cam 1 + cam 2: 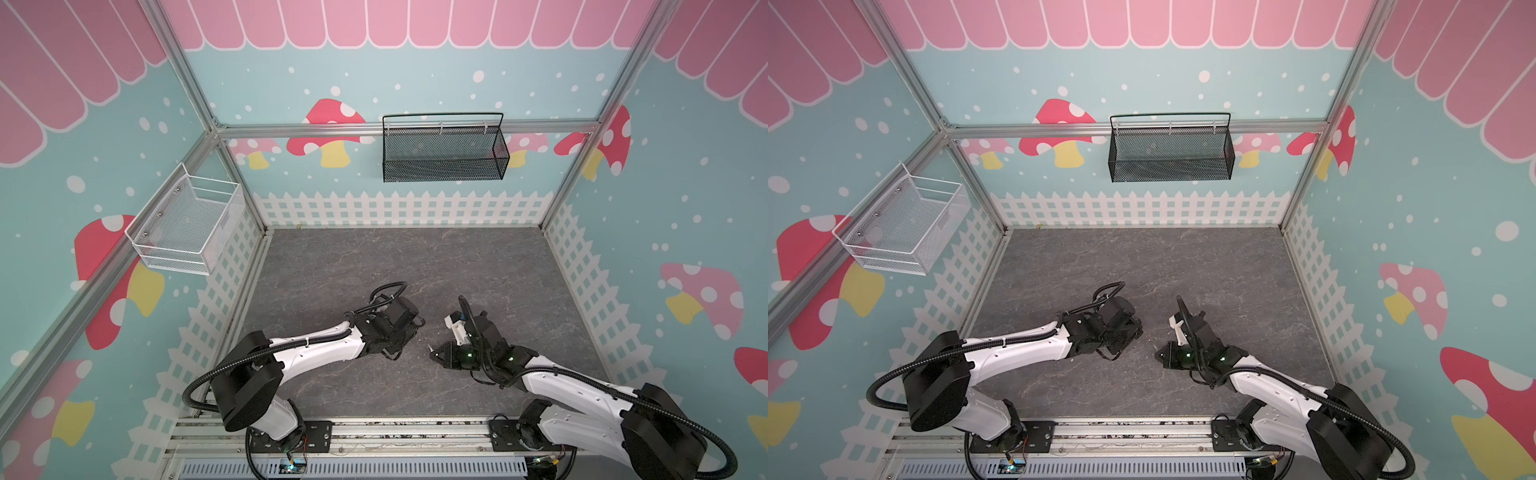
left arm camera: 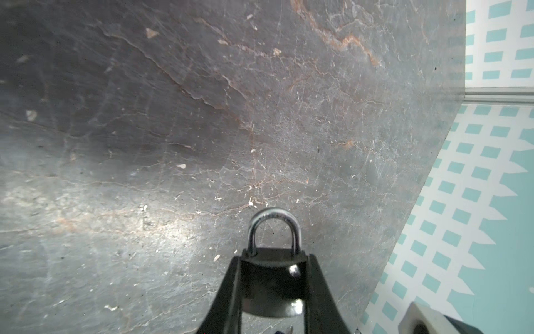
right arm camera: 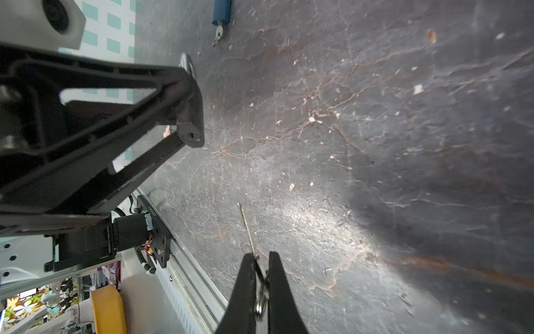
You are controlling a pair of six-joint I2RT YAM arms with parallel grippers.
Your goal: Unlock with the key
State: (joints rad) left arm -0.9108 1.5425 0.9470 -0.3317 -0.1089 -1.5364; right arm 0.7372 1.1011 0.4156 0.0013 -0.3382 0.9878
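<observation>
The padlock (image 2: 273, 284) shows clearly only to the wrist cameras. In both top views it is hidden under the black body of the left gripper (image 1: 417, 323), and the key (image 3: 247, 228) is at most a thin sliver at the tip of the right gripper (image 1: 434, 354). The left wrist view shows the padlock's lower end. Its shackle (image 2: 274, 228) pokes out past the fingertips with both legs seated in the body.

The left gripper is clamped on the padlock's dark body, one finger on each side. The right gripper has its jaws nearly together, pinching the key by its head — the blade sticks out ahead, and a key ring (image 3: 260, 302) hangs between the fingers.

Both grippers are at the near middle of the table (image 1: 415, 257), tips turned toward each other, with the key tip and the padlock apart. In the right wrist view the padlock's keyhole end shows at the left gripper's tip.

A blue tag (image 3: 222, 11) with a second key (image 3: 218, 33) lies on the table beyond — the frame edge cuts it off. A white wire basket (image 1: 187, 224) hangs on the left wall and a black mesh basket (image 1: 444, 153) on the far wall, both well apart from the arms.
</observation>
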